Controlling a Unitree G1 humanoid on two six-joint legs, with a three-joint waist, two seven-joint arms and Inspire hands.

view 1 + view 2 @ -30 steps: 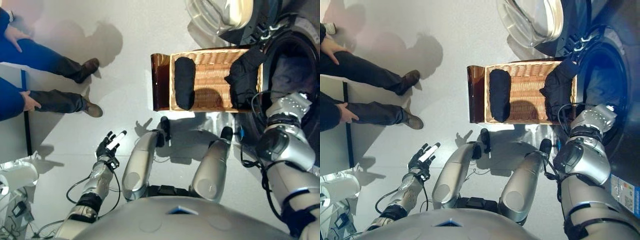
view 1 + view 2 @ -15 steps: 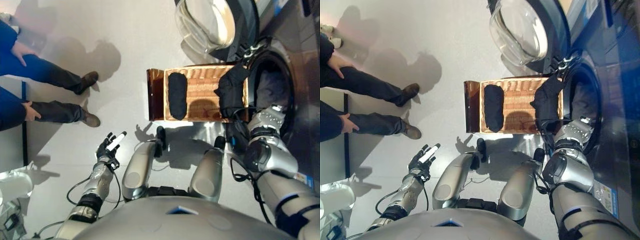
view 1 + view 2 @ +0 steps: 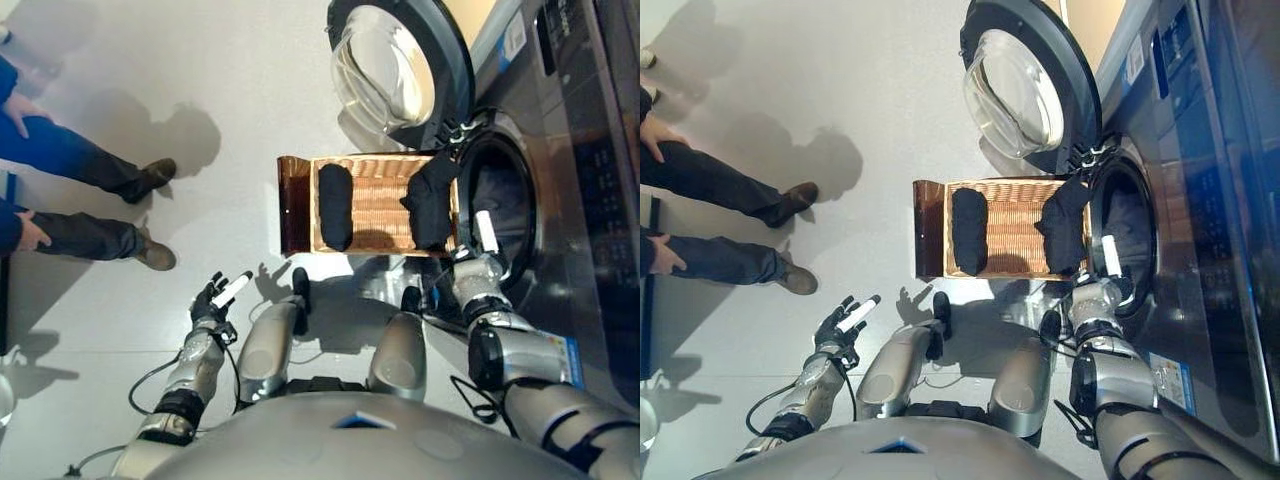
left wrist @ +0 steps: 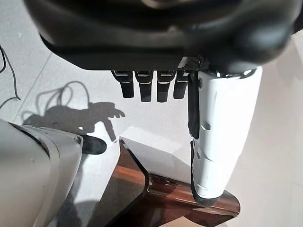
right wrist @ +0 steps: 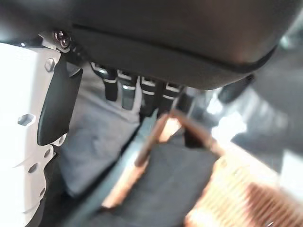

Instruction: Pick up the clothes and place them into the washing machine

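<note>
A person (image 3: 60,190) stands off to the left. Left hand (image 3: 215,296) hangs idle over the floor, fingers spread. The basket (image 3: 292,205) holds a rolled black garment (image 3: 334,207) and a second black piece (image 3: 432,200) draped over its far rim by the washer drum (image 3: 500,215). Right hand (image 3: 480,240) hovers there with relaxed fingers, gripping nothing. Looks like the reach step; next it has to close on that draped cloth.

A wicker basket (image 3: 385,200) is set on a brown wooden stand, just beside the washer (image 3: 560,180) with its open door (image 3: 395,70). A person's shoes (image 3: 152,255) are planted well apart from it.
</note>
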